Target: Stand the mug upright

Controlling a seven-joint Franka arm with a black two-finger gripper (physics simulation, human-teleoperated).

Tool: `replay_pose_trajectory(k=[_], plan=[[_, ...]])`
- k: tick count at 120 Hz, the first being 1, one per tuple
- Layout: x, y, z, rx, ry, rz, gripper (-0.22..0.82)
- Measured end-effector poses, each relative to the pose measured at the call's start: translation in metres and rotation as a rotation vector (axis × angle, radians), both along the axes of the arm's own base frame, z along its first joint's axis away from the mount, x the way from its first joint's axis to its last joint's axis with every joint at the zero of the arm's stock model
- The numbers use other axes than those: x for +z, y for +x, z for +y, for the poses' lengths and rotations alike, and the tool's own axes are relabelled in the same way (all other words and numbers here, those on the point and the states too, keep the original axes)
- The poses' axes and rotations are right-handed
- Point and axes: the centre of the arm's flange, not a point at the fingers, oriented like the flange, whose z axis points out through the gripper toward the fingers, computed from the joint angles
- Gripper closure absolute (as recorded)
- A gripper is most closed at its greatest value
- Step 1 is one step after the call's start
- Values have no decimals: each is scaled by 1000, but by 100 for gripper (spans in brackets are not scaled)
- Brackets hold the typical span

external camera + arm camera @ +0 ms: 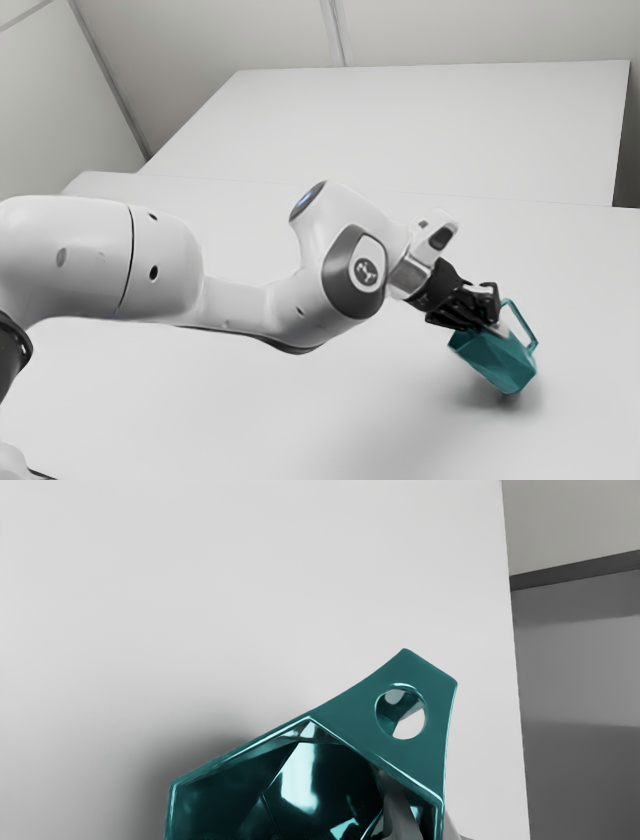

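Just past the end effector (495, 327), down and toward the exterior view's right, lies the body of the teal mug (497, 360), tipped over the worktop (300, 420) with its mouth facing back at the arm (345, 260) and its base pointing away and downward. The end effector is clenched on the mug's wall near the rim: in the wrist view one finger (403, 817) reaches inside the mouth, while the other (454, 827) stands against the outside of that same wall. The handle (527, 325) rises from the side of the mug turned up and away from the arm, close to the pinched wall. What counts now is the mug's long axis, which slants roughly as the hand does, high at the mouth and low at the base. To bring it upright, the arm would likely need to turn the hand nearer to straight down, so that the base swings back beneath the mouth, and only then let the bottom settle flat. Whether the lowest edge touches the worktop cannot be told; if it does, turning without a little lift could drag that edge or twist the wall between the fingers.
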Motion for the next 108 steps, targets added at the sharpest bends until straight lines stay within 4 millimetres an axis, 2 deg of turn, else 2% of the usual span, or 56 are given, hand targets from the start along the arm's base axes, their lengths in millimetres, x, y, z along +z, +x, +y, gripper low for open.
replay_pose_trajectory(k=[7, 17, 35, 52, 74, 108], plan=[[8, 3, 5, -7, 9, -21, 78], [21, 14, 25, -1, 30, -56, 79], [34, 46, 73, 34, 93, -112, 79], [36, 67, 111, 63, 148, -138, 79], [48, 97, 188, 67, 284, -168, 79], [68, 116, 290, 17, 573, -115, 79]])
